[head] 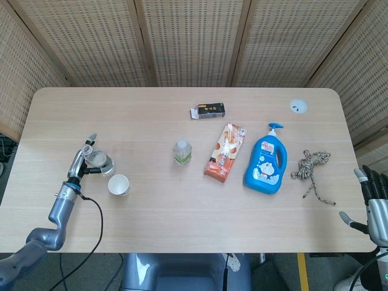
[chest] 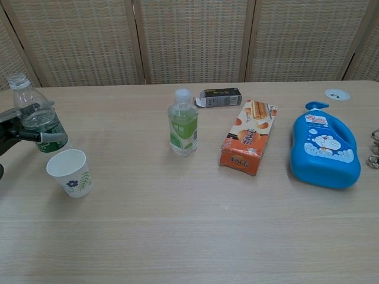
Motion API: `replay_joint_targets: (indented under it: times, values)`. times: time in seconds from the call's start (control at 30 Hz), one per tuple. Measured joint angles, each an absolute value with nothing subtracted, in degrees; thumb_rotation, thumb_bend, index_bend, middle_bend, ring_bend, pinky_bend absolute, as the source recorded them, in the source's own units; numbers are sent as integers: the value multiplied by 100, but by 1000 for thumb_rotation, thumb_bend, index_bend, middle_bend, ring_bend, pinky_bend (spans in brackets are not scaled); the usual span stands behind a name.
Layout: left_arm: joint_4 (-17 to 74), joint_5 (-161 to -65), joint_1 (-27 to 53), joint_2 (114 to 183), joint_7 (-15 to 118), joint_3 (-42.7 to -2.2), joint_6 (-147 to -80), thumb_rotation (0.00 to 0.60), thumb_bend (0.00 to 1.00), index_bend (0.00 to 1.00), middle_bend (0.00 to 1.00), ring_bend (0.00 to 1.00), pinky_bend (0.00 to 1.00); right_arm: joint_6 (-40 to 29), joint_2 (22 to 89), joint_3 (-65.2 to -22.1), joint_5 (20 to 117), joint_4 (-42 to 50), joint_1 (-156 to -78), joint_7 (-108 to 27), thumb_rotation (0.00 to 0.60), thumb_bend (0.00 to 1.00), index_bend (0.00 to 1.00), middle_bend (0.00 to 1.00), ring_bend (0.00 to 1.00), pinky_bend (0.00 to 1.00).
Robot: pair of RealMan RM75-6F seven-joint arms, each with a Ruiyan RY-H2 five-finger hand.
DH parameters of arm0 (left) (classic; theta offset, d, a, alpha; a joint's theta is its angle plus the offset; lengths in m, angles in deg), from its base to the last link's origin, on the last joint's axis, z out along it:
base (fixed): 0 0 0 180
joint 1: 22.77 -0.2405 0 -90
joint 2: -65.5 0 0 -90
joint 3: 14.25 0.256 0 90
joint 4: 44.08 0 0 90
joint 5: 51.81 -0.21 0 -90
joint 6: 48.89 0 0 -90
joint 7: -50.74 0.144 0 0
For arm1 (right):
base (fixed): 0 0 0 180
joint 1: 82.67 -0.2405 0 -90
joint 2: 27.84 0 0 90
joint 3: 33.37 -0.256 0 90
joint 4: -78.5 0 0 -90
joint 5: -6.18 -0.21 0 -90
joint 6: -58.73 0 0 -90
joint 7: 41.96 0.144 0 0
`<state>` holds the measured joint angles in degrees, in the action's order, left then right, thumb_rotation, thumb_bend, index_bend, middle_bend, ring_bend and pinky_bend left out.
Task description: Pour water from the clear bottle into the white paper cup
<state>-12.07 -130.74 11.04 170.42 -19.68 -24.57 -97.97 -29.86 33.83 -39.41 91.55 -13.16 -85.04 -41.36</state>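
Near the table's (head: 151, 218) left edge we see our left hand (chest: 15, 127) gripping the clear bottle (chest: 37, 115), fingers wrapped round it, upright just behind the white paper cup (chest: 71, 173). Off the right edge, our right hand (head: 374, 200) hangs with fingers apart, holding nothing.

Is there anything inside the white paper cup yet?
The white paper cup looks empty in the head view, though its bottom is too small to confirm. The clear bottle, held by the left hand, stands upright behind it.
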Motion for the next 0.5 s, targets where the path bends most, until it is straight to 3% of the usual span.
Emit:
replay_joint_targets:
  times: [0.07,0.17,0.5]
  values:
    - [-1254,-13070,1101,17072,-2033,-2458,-9805,600,249,264,206,73,105,-2985,3387,-3940,9159,-1311,-8508,-4135,600,0,0,0,0,0]
    - [-1327,-13078,1101,17104,-2156,-2448,-9803,600,291,354,289,138,147,-2988,3391,-3937,9164,-1306,-8508,-4137,600,0,0,0,0,0]
    - [-1489,-13142,1139,17188,-2671,-2423,-9870,600,595,557,422,249,312,-2968,3406,-3934,9159,-1287,-8525,-4137,600,0,0,0,0,0]
